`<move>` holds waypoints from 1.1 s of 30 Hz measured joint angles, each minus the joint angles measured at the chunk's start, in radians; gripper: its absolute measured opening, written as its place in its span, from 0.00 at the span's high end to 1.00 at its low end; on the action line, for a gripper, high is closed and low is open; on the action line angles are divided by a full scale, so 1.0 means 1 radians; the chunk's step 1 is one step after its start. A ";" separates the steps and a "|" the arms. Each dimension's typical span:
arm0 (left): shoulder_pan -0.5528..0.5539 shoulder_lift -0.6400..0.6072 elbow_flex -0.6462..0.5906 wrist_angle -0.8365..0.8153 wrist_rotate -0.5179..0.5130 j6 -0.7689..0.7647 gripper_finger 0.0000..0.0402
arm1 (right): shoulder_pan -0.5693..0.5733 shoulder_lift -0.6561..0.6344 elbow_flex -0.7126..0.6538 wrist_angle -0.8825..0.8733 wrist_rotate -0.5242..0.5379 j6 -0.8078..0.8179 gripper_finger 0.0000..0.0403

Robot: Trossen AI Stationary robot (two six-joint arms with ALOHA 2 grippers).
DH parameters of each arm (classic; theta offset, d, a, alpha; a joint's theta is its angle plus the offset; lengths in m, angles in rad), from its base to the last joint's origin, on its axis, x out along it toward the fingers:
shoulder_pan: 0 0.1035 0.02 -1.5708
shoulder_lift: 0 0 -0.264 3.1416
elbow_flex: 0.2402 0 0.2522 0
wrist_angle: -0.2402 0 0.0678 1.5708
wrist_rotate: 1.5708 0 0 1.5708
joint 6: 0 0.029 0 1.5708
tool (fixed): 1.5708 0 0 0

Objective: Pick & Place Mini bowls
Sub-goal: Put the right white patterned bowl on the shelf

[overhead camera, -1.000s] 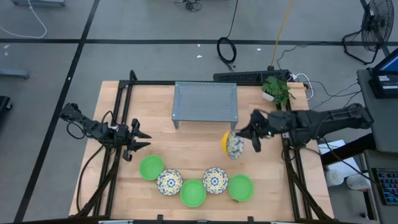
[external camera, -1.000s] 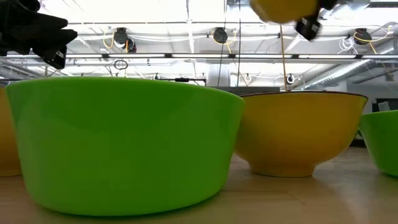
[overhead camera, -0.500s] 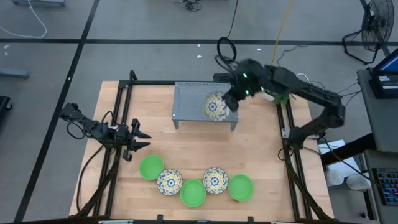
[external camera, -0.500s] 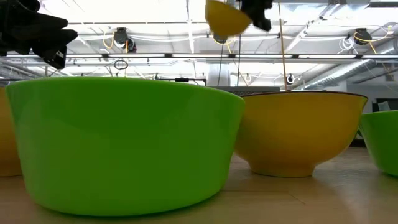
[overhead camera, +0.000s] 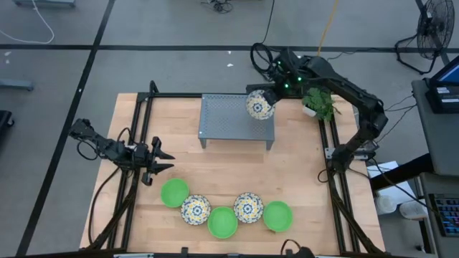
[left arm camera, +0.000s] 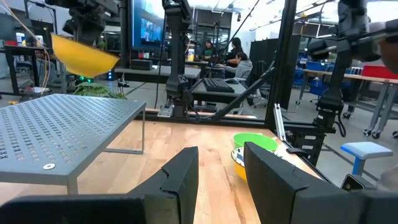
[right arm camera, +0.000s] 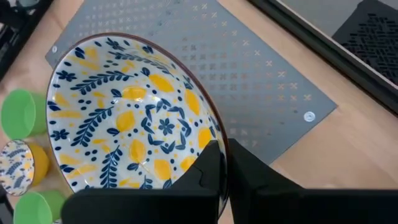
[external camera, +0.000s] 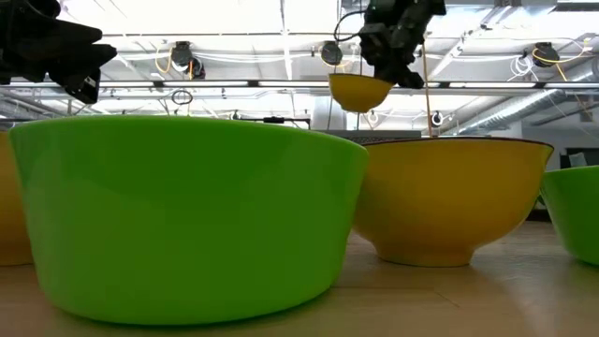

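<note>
My right gripper [overhead camera: 269, 97] is shut on a white bowl with a blue-and-yellow floral inside [overhead camera: 259, 105] and carries it above the far right corner of the grey perforated stand [overhead camera: 229, 118]. The bowl's yellow outside shows in the low view [external camera: 360, 90] and the left wrist view [left arm camera: 84, 55]. A bent row near the table's near edge holds three green bowls [overhead camera: 174, 193], [overhead camera: 222, 222], [overhead camera: 277, 216] and two floral bowls [overhead camera: 195, 209], [overhead camera: 248, 207], all resting on their bases. My left gripper [overhead camera: 163, 159] waits open at the table's left side. My right gripper pinches the floral bowl's rim [right arm camera: 219, 142], one finger [right arm camera: 208, 171] inside the bowl and the other outside its wall. The fingers come from the table's far right side, slanting down. The bowl is lifted clear above the stand [right arm camera: 249, 74], its opening facing up.
A small potted plant [overhead camera: 319, 104] stands at the table's far right corner beside the right arm. Black frame rails run along both table sides [overhead camera: 140, 143]. Bare wood lies between the stand and the bowl row [overhead camera: 229, 168]. People sit at desks in the room beyond [left arm camera: 236, 53].
My right gripper has carried the floral bowl from above the table's right middle toward the far edge, over the stand, ending above its far right corner. The bowl, tipped on its side at first, has turned opening-up. The gripper has kept hold throughout.
</note>
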 joint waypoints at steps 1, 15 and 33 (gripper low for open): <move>0.000 0.000 0.000 0.000 0.000 0.000 0.67 | -0.004 0.000 -0.010 0.002 0.000 0.000 1.00; 0.000 0.000 0.000 0.000 0.000 0.000 0.67 | -0.008 0.001 -0.144 0.025 -0.001 -0.015 1.00; 0.000 0.000 0.000 0.000 0.000 0.000 0.67 | -0.007 0.001 -0.144 0.055 0.002 -0.004 0.98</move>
